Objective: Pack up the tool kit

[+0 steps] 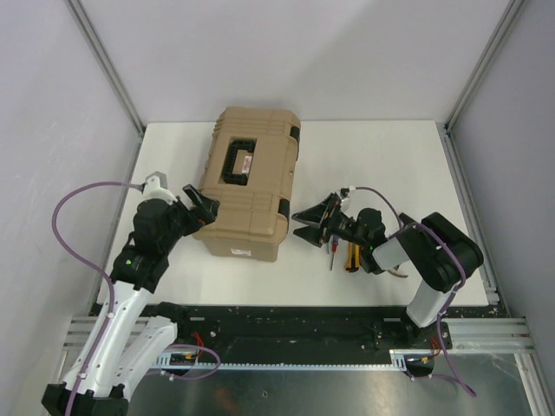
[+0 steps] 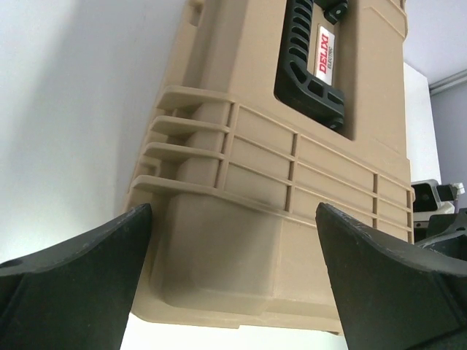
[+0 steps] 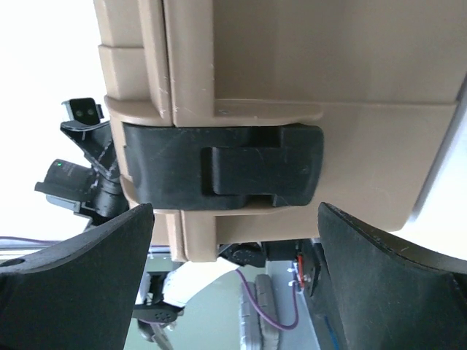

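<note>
Left pincer [image 1: 201,208], right pincer [image 1: 305,224] agape, empty, beside tan case [image 1: 251,195]; handle [image 2: 303,76] label: DELIXI ELECTRIC.

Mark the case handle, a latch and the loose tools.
handle [image 1: 236,161], top view, middle of the black grip.
latch [image 3: 222,171], right wrist view, centre of the black clasp.
loose tools [image 1: 351,257], top view, on the yellow one.

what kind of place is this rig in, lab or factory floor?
Probably a lab test cell: a white table boxed in by plain panels on metal posts, with the left arm and right arm bolted at its near edge.
</note>
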Available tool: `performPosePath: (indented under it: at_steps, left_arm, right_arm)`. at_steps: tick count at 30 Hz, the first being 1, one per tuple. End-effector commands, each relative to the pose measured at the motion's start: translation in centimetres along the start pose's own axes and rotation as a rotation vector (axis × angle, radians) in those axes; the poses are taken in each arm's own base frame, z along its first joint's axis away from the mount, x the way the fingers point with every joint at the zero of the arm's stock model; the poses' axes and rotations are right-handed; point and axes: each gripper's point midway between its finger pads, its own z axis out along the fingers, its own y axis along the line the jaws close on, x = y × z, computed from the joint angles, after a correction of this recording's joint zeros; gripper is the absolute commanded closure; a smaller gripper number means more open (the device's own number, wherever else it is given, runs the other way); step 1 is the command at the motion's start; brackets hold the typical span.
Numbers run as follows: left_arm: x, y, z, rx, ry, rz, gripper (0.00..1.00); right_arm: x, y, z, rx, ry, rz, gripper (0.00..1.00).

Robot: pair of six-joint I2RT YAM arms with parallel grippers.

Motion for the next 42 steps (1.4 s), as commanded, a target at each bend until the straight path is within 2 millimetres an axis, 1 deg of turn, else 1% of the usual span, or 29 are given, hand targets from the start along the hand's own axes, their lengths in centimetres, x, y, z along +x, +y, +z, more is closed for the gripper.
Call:
performPosePath:
  at_steps: [1, 6, 10, 13, 18, 24, 29, 31, 33, 34, 36, 39, 42]
  left_arm:
    - [2.1, 1.4, -0.2, -0.065, 0.106, 0.038, 0.0]
    - [3.3, 1.6, 0.2, -0.06, 0.156, 0.042, 0.01]
    - [3.2, 0.8, -0.1, -0.017, 0.167, 0.06, 0.01]
    - [3.2, 0.4, -0.3, 0.004, 0.172, 0.073, 0.01]
    - [4.0, -0.1, 0.0, 0.03, 0.218, 0.053, 0.01]
    - [4.5, -0.5, 0.2, 0.044, 0.248, 0.036, 0.01]
    - [6.0, -0.3, 0.2, 0.05, 0.29, -0.012, 0.01]
    - [6.9, -0.3, 0.3, 0.061, 0.315, -0.045, 0.01]
    - [7.5, -0.5, 0.3, 0.075, 0.332, -0.079, 0.01]
    - [7.8, -0.6, 0.3, 0.082, 0.337, -0.094, 0.01]
    - [8.1, -0.9, 0.4, 0.103, 0.343, -0.118, 0.01]
    - [8.3, -1.5, 0.5, 0.134, 0.346, -0.143, 0.0]
    - [8.4, -1.9, 0.6, 0.156, 0.352, -0.145, 0.01]
  right_arm:
    - [-0.3, 3.7, -0.3, -0.174, -0.063, -0.226, 0.01]
    - [-0.3, 4.2, 0.4, -0.207, -0.081, -0.261, 0.01]
    - [0.5, 5.4, 0.9, -0.248, -0.074, -0.296, 0.01]
    - [0.7, 6.0, 1.2, -0.263, -0.085, -0.297, 0.01]
    - [0.9, 6.8, 2.0, -0.286, -0.08, -0.261, 0.01]
    - [-0.1, 8.7, 1.9, -0.324, -0.116, -0.221, 0.01]
    - [-1.4, 10.6, 1.3, -0.35, -0.172, -0.159, 0.01]
    - [-2.1, 10.4, 1.4, -0.299, -0.199, -0.121, 0.01]
    - [-3.0, 9.6, 1.5, -0.211, -0.251, -0.097, 0.01]
    - [-3.4, 9.7, 1.3, -0.183, -0.278, -0.097, 0.01]
    - [-4.4, 8.3, 0.9, -0.062, -0.345, -0.044, 0.01]
    - [-5.9, 6.4, -0.6, 0.086, -0.462, 0.088, 0.01]
    - [-6.6, 5.6, -2.2, 0.155, -0.555, 0.218, 0.01]
